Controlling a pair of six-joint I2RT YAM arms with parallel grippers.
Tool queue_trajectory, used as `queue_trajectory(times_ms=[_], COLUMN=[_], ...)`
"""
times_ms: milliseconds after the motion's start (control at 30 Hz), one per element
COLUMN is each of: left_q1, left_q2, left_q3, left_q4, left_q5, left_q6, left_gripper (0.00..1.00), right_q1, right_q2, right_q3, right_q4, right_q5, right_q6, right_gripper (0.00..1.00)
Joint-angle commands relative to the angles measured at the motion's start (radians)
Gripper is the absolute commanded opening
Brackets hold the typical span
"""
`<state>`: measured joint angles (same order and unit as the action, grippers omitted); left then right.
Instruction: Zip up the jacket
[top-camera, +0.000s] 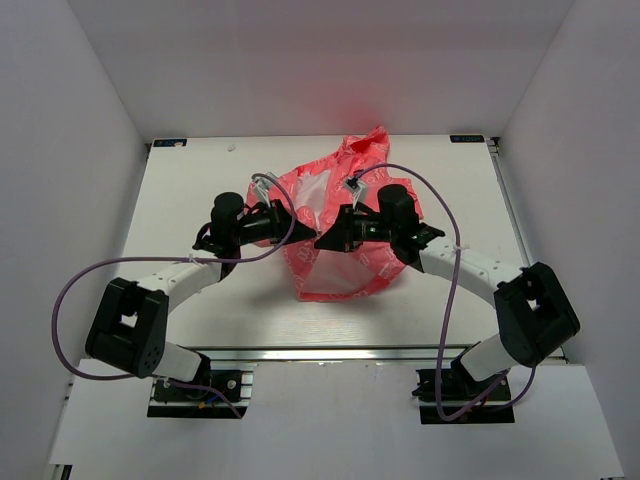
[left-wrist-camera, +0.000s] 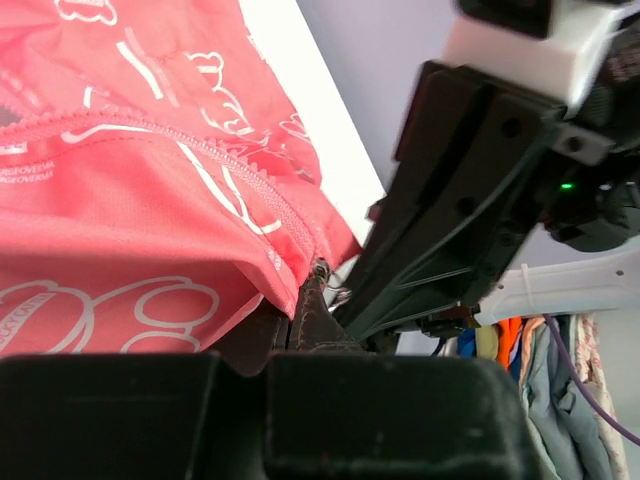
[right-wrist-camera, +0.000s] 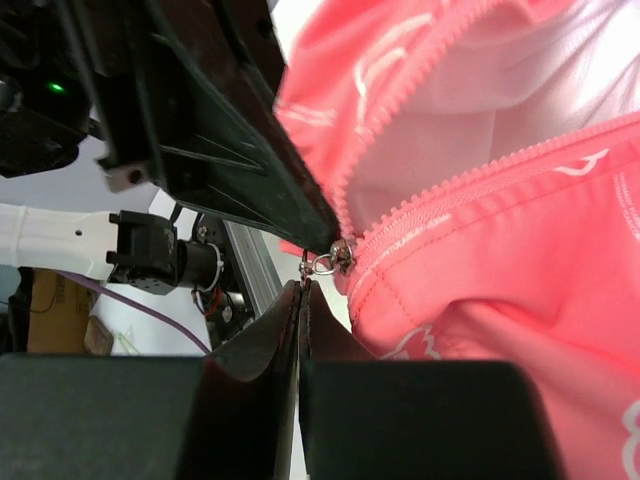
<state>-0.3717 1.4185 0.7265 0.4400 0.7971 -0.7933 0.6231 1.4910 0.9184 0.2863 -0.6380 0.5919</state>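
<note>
Checking in mid-task on the zip job. Jacket (top-camera: 345, 275) is crumpled on the table (top-camera: 200, 190), right between the two pincers and just beyond their tips.

Left pincer (left-wrist-camera: 303, 305) is pressed together on the hem (left-wrist-camera: 250, 290) at the very bottom of the zipper (left-wrist-camera: 230, 170), so that end looks anchored. Right pincer (right-wrist-camera: 301, 295) is pressed together too, and the little metal pull (right-wrist-camera: 318, 262) sits right at its tips, touching them. I honestly can't tell if the tab is caught between the pads or just resting there. The two pincers are nearly nose to nose.

The teeth running away from the right pincer are apart with pale lining (right-wrist-camera: 480, 100) showing, so nothing's zipped yet as far as I can see. I'd call this the grab-the-pull step.

Next move, I reckon: right drags the pull away from the left along the teeth, while left hangs on so the fabric goes taut. If the tab isn't really caught, the tips will slide off and I re-pinch.
</note>
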Motion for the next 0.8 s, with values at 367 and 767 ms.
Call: queue_trajectory(times_ms=[367, 767], left_q1=[-0.015, -0.027], left_q2=[-0.056, -0.052], left_q3=[0.025, 0.065], left_q4=[-0.185, -0.474], left_q5=[0.042, 0.080], left_q6=[0.126, 0.287], left_gripper=[0.00, 0.00], right_q1=[0.003, -0.031], right_q2=[-0.089, -0.064], right_q3=[0.036, 0.059], right_q4=[0.074, 0.177], right_q5=[0.195, 0.227], right_q6=[-0.072, 0.091], right_gripper=[0.00, 0.00])
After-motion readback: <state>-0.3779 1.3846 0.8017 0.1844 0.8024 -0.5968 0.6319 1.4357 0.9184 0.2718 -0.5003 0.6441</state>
